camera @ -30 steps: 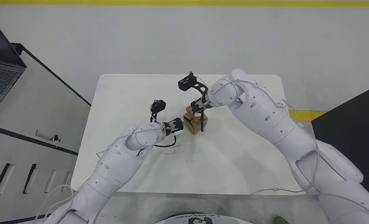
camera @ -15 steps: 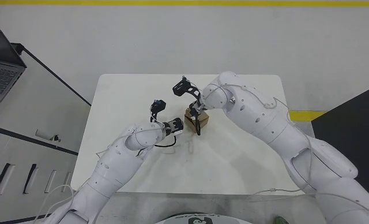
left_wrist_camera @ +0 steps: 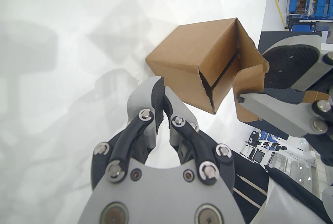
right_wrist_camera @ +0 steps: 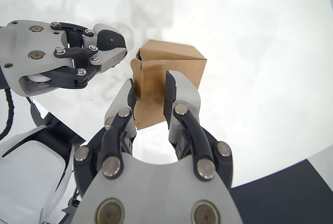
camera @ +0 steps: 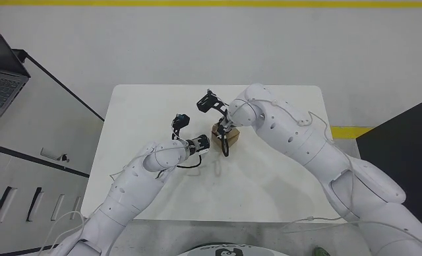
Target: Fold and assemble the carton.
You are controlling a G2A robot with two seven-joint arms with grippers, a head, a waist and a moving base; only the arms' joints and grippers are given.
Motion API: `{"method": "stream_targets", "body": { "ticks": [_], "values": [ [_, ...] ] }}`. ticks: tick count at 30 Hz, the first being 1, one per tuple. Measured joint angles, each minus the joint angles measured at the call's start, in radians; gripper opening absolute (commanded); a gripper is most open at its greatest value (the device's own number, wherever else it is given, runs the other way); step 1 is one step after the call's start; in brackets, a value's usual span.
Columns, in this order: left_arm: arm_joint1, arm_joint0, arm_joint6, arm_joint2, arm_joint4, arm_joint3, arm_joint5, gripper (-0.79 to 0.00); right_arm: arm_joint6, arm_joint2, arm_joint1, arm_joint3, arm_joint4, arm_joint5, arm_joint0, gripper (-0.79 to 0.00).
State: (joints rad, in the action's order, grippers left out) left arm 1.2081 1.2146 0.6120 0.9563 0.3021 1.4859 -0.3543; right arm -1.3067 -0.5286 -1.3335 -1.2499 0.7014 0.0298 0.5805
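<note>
Okay, brown cardboard carton (left_wrist_camera: pixel 197 53) squared up, end flap (left_wrist_camera: pixel 249 89) untucked at my half-open right gripper (right_wrist_camera: pixel 149 84), left gripper (left_wrist_camera: pixel 162 97) closed empty.

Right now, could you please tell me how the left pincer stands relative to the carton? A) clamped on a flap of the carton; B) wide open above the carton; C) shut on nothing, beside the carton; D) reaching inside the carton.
C: the left pincer has its fingers closed together with nothing between them, next to the carton; the open right pincer is the one straddling a flap.
</note>
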Motion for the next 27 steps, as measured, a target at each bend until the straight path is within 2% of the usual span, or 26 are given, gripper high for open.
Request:
{"method": "stream_targets", "body": {
  "ticks": [2,5,8,16,27],
  "values": [
    [0.0,0.0,0.0,0.0,0.0,0.0,0.0,-0.785,-0.005,0.0,0.0,-0.005,0.008,0.001,0.003,-0.588],
    [0.0,0.0,0.0,0.0,0.0,0.0,0.0,-0.785,-0.009,0.001,-0.001,-0.01,0.026,0.002,0.008,-0.693],
    [0.0,0.0,0.0,0.0,0.0,0.0,0.0,-0.785,-0.01,0.001,-0.003,-0.009,0.039,0.003,0.013,-0.733],
    [0.0,0.0,0.0,0.0,0.0,0.0,0.0,-0.785,-0.01,-0.002,-0.011,0.006,0.05,0.011,0.021,-0.733],
    [0.0,0.0,0.0,0.0,0.0,0.0,0.0,-0.785,-0.009,-0.004,-0.022,0.019,0.075,0.019,0.024,-0.785]
  ]
}}
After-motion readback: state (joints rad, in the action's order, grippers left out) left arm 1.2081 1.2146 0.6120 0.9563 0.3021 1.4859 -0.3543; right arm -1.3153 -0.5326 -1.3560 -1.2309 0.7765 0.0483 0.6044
